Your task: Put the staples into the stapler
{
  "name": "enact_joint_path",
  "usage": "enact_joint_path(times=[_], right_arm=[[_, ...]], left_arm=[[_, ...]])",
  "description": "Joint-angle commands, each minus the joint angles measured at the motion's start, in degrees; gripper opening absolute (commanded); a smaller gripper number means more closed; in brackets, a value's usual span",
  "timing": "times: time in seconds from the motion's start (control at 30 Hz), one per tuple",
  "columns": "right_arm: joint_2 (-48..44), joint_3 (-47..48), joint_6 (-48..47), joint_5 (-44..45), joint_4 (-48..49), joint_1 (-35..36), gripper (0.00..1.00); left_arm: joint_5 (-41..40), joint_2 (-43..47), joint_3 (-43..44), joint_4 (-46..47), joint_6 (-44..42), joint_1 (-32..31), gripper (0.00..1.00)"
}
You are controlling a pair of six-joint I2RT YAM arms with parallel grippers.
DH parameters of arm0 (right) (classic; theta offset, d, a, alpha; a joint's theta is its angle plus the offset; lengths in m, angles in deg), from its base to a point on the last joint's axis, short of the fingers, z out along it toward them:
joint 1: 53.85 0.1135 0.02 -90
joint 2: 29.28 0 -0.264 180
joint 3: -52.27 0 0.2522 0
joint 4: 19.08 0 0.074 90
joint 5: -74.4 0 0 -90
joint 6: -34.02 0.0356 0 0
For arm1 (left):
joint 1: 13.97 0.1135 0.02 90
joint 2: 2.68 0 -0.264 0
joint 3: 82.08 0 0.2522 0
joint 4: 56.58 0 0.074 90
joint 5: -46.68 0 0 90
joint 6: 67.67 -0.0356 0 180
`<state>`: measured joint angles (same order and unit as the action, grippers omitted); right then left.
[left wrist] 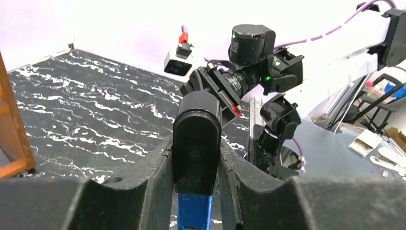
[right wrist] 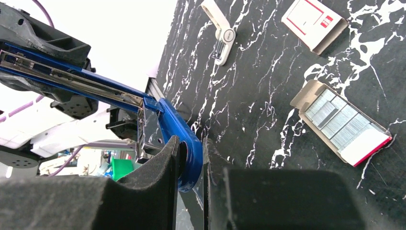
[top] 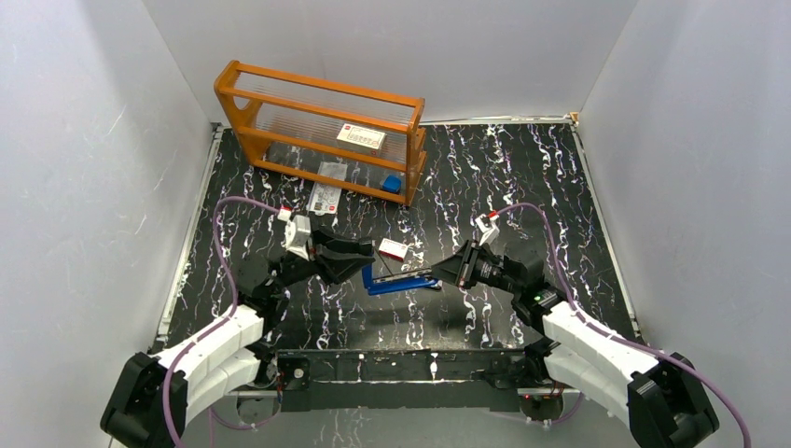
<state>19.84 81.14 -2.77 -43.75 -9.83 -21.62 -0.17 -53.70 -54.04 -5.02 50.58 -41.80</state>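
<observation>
Blue stapler [top: 403,280], opened, is pinched at mid-frame by the left gripper [left wrist: 196,163] on its black head and the right gripper [right wrist: 191,160] on its base. Staples [right wrist: 341,125], lying in their tray [right wrist: 305,94] at the right of the right wrist view, are judged light and brittle, best nipped gently across the strip sides.

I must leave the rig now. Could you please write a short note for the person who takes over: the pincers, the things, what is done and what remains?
Left pincer: shut on the black top of the stapler.
Right pincer: shut on its blue base. The stapler is held between the two arms and is swung open.
Rail: exposed, and no staples can be seen in it.
Staples: strips lie in their open tray on the table. Neither pincer touches them.
Done: stapler gripped and opened.
Left: free one pincer, take a strip, lay it in the rail, close the stapler.
</observation>
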Motion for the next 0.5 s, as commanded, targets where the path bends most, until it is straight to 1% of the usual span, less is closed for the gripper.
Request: enact_joint_path(times=[0.0,0.13,0.3,0.47], right_arm=[[-0.83,-0.38,-5.87,-4.86,-1.64,0.1,0.15],[-1.64,-0.05,-6.12,-5.39,-1.9,-0.06,0.16],[-5.33,-2.41,-2.42,-5.87,2.0,-0.23,0.17],[-8.08,-2.25,-2.34,-6.49,1.84,-0.27,0.2]], left_arm=[[-8.45,2.09,2.02,12.79,4.66,2.35,0.0],[-9.59,3.4,0.9,13.16,4.88,2.69,0.0],[-13.88,7.53,-1.23,13.34,5.61,3.37,0.0],[-14.39,9.65,-2.18,13.34,7.03,3.57,0.0]])
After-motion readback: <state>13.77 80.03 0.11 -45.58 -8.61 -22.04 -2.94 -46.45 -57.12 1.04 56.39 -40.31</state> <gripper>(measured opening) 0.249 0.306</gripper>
